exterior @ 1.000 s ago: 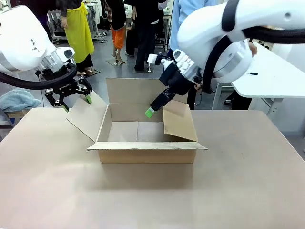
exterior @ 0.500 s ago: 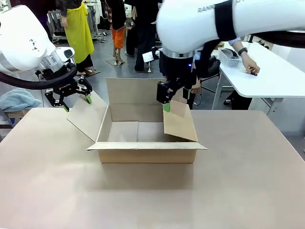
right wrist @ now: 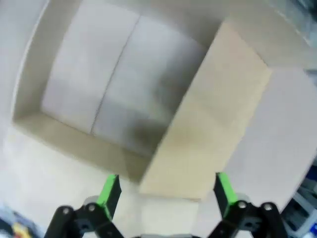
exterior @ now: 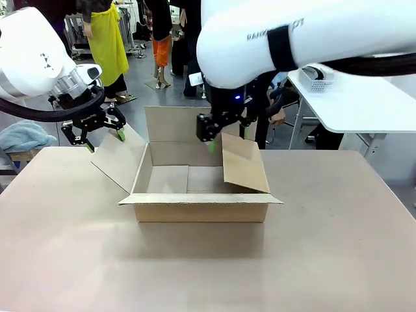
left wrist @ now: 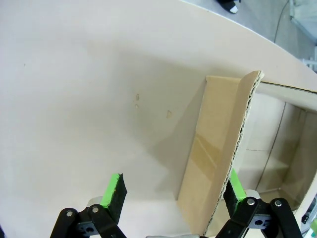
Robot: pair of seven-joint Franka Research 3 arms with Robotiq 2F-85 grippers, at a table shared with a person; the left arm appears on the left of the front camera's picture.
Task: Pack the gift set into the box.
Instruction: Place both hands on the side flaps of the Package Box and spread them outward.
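Observation:
The box [exterior: 195, 207] stands open in the middle of the table, nothing inside it. Its left flap [exterior: 120, 159] splays outward, and the right flap [exterior: 244, 164] leans in over the opening. My left gripper [exterior: 101, 133] hangs open above the left flap's outer edge; in the left wrist view that flap [left wrist: 210, 148] sits between its open fingers, close to the right pad [left wrist: 235, 184]. Above the far end of the right flap, my right gripper [exterior: 226, 133] is open, with the flap [right wrist: 208, 114] between its pads. A whitish perforated tray [exterior: 314, 75], likely the gift set's, lies on a side table, contents hidden.
The far flap [exterior: 172, 123] stands upright and the near flap [exterior: 195, 199] folds outward. The white side table [exterior: 370, 104] is at the back right, with a person's hand [exterior: 277, 117] beside it. A blue cloth [exterior: 23, 136] lies at far left. Several people stand behind.
My right arm has turned. Its gripper is still near the far end of the right flap. My left arm has not moved.

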